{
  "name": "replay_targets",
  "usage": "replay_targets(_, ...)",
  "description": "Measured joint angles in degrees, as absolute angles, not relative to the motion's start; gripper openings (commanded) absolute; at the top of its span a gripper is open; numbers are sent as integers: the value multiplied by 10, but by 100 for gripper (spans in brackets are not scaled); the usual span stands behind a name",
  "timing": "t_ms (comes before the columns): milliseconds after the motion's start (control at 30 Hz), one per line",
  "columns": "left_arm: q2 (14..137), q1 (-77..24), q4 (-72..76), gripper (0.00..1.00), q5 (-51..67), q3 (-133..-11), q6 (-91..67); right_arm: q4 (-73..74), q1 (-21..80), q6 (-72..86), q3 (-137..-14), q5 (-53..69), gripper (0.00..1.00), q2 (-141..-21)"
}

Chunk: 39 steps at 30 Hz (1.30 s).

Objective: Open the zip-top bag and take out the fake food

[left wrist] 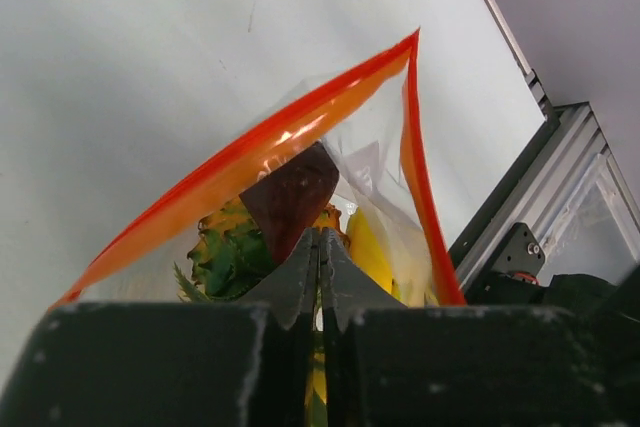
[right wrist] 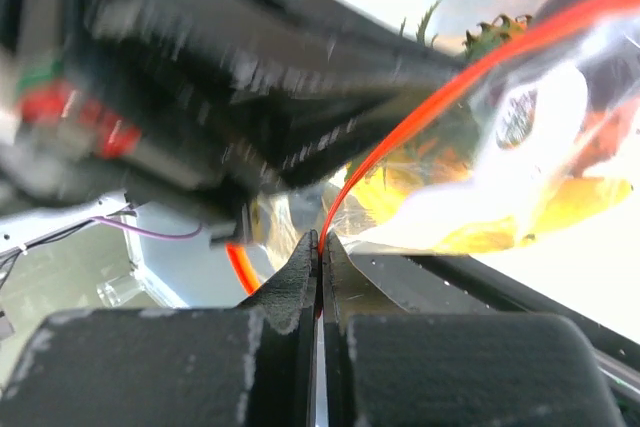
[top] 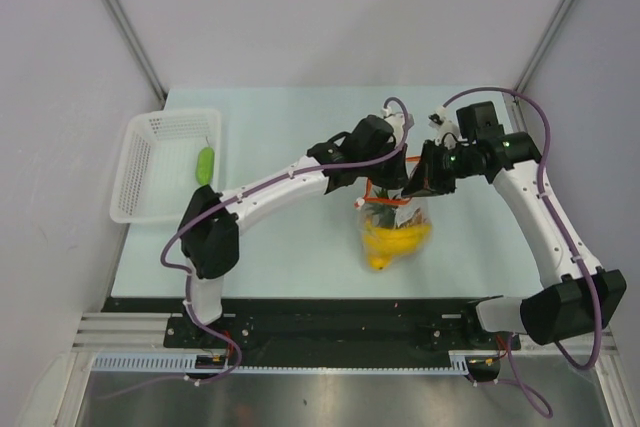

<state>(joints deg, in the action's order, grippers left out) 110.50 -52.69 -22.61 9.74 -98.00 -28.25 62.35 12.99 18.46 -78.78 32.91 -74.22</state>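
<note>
The zip-top bag (top: 400,219) is below both grippers, with yellow bananas (top: 388,243) in its bottom. Its orange-red zip strip (left wrist: 250,152) gapes open in the left wrist view. My left gripper (left wrist: 320,235) is shut inside the mouth. Its tips sit against a dark red piece (left wrist: 292,192), beside the pineapple's green crown (left wrist: 228,257) and a banana (left wrist: 368,247). I cannot tell if anything is pinched. My right gripper (right wrist: 321,239) is shut on the zip strip (right wrist: 420,112) at the bag's rim. From above, the left gripper (top: 385,187) and right gripper (top: 408,190) meet over the bag.
A white perforated basket (top: 130,147) stands at the table's left edge with a green piece (top: 204,165) in it. The left arm's dark body (right wrist: 200,97) fills the upper left of the right wrist view, close to my right fingers.
</note>
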Motion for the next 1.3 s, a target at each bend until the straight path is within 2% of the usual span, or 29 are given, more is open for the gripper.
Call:
replay_targets(67,1102,-527,-227,27,99,-979,-275,618,130,185,-795,335,0,-759)
replay_targets(100,1102,-527,-227,37,103,-979,-271,615,130,184,-799,338,0,-768)
replay_targets(333,1122,-519,-233,52,125,-979,-258,616,126,185,-811,342,0,-778)
replay_targets(367,1128,-518,-230,57,129,-979,-258,614,126,185,-811,343,0,-778)
replay_targets(400,1133,-518,-228,69,133,-979,-259,614,127,185,-811,345,0,-778)
replay_targets(467,1148,-519,-226,71,140,-979,-261,614,127,186,-812,350,0,-778)
replay_targets(733,1177,-521,-214,67,147,-979,-274,609,127,186,-812,354,0,-778)
replay_targets(967,1188,-522,-192,68,134,-979,-285,609,127,187,-811,354,0,-775)
replay_targets(1067,1190,-522,-184,56,131,-979,-286,609,127,187,-809,354,0,-770)
replay_targets(1100,1190,-522,-182,49,130,-979,-288,610,127,187,-809,354,0,-769)
replay_targets(1300,1190,-523,-178,27,120,-979,-289,610,127,188,-806,354,0,-765)
